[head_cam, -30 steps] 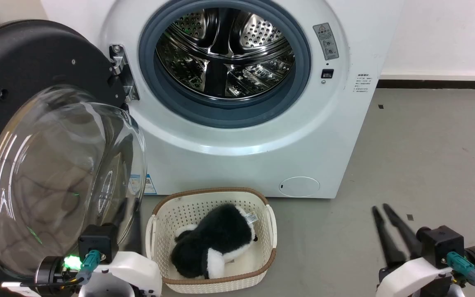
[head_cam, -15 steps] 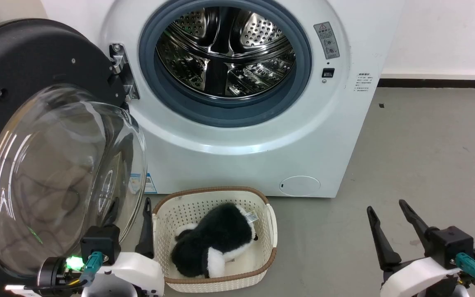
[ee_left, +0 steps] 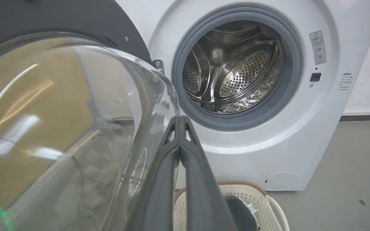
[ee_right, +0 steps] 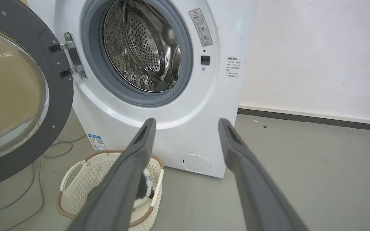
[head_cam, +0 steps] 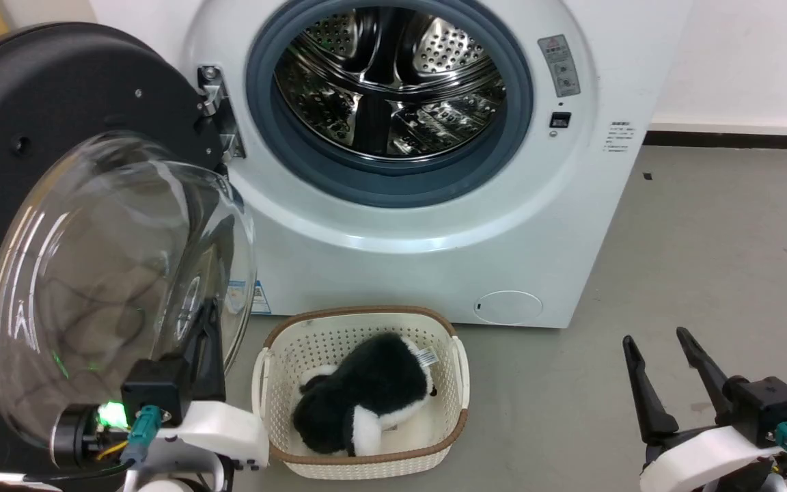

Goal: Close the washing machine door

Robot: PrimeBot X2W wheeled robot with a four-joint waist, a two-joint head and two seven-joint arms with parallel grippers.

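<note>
Head view shows the washing machine door (head_cam: 93,260) swung wide open to the left of the washing machine (head_cam: 434,232). It hangs from its metal hinge (head_cam: 219,116) at the left edge of the machine's front, and its clear glass bowl bulges towards the camera. The machine's opening stands uncovered, with the grey gasket (head_cam: 393,184) ringing the perforated steel drum (head_cam: 393,82). Low on the machine's front are a round filter cap (head_cam: 508,307) at the right and a blue label (head_cam: 257,297) at the left. On the floor (head_cam: 708,260) just in front of the machine sits a cream basket (head_cam: 366,470) holding a black-and-white plush toy (head_cam: 359,403). The left hand (ee_left: 180,119), fingers pressed together with nothing between them, is raised before the machine's left side. Its tips are close by the edge of the glass bowl, though whether they touch it cannot be told. The right hand (head_cam: 656,336) hovers above the floor off the machine's right front corner, fingers spread and empty.
</note>
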